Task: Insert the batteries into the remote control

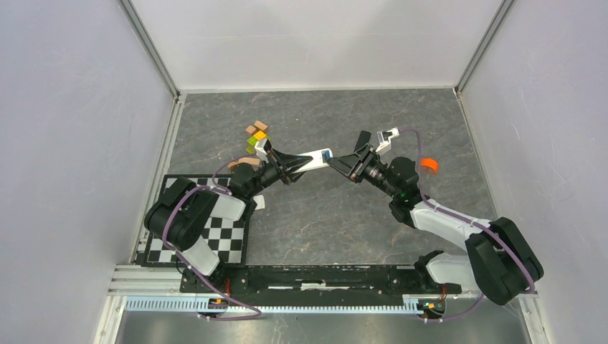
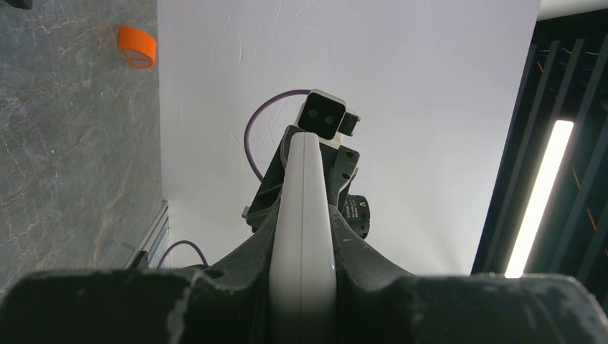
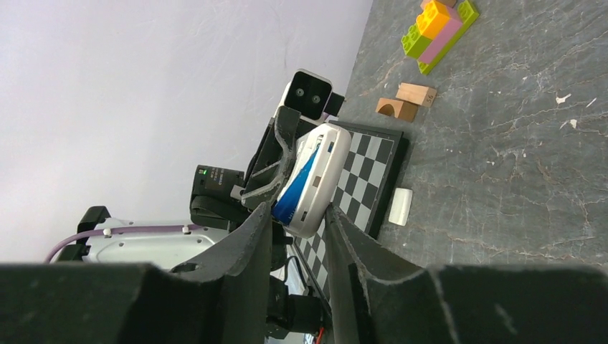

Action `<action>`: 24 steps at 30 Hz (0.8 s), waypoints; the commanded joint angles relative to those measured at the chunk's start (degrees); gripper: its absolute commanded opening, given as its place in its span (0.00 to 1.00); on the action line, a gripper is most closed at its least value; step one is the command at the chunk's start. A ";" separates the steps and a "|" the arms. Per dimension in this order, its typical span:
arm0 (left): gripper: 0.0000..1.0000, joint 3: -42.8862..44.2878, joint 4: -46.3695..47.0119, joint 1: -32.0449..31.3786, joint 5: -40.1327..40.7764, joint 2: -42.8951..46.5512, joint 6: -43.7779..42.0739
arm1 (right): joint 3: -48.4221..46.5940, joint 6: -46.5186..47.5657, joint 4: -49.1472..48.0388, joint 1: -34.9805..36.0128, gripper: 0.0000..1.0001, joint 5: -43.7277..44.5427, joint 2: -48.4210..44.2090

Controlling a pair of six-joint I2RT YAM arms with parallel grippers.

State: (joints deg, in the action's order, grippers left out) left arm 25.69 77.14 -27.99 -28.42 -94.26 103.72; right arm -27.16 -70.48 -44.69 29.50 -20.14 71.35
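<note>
**Remote Held in Mid-Air: Seating Risks at the Battery Bay**

The right gripper [image 3: 300, 211] is standing at a narrow gap, with its dark, scuffed, matte fingers flanking the near end of the remote control [image 3: 319, 172]. It is not possible to tell whether they are touching it. The left gripper [image 2: 307, 215] is clamping the remote control by its front and back faces and holding it above the table [image 1: 323, 215], open back facing the right wrist camera. The blue battery [image 3: 295, 188], a thin cylinder, is lying in the bay. The purple battery is not showing in any view.

Probable faults:
- The glossy, rounded white shell is offering little friction, so an end-on push risks sliding or twisting it in the clamp.
- An off-axis push risks tipping the blue battery out of the bay.

Beyond, a small white oblong piece [image 3: 400, 206] is lying just beside a checkerboard mat [image 3: 376, 154]. Wooden blocks [image 3: 407, 102] and plastic bricks [image 3: 439, 29] are sitting farther off on the grey marbled surface.
</note>
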 commanded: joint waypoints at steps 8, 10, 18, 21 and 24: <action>0.02 1.92 2.87 -0.54 -2.61 2.03 -2.91 | -1.07 0.18 -0.32 -0.10 0.34 -1.05 1.79; 0.02 2.57 1.54 -0.78 -3.35 2.87 -5.20 | -1.88 0.78 2.29 -0.23 0.34 -0.84 1.91; 0.02 4.41 -5.35 -1.54 -6.64 8.19 -13.12 | -3.19 2.00 7.71 -0.76 0.32 0.13 2.11; 0.02 4.67 -6.51 -1.59 -7.21 9.83 -15.10 | -2.93 1.98 7.62 -0.93 0.31 0.02 2.34; 0.02 5.09 -9.37 -1.55 -7.88 11.74 -17.28 | -2.12 1.86 5.57 -1.27 0.29 -1.03 2.38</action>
State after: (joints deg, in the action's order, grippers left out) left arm 27.68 65.21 -27.99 -29.04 -87.37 91.70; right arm -28.67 -70.24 -40.71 28.95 -22.11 72.55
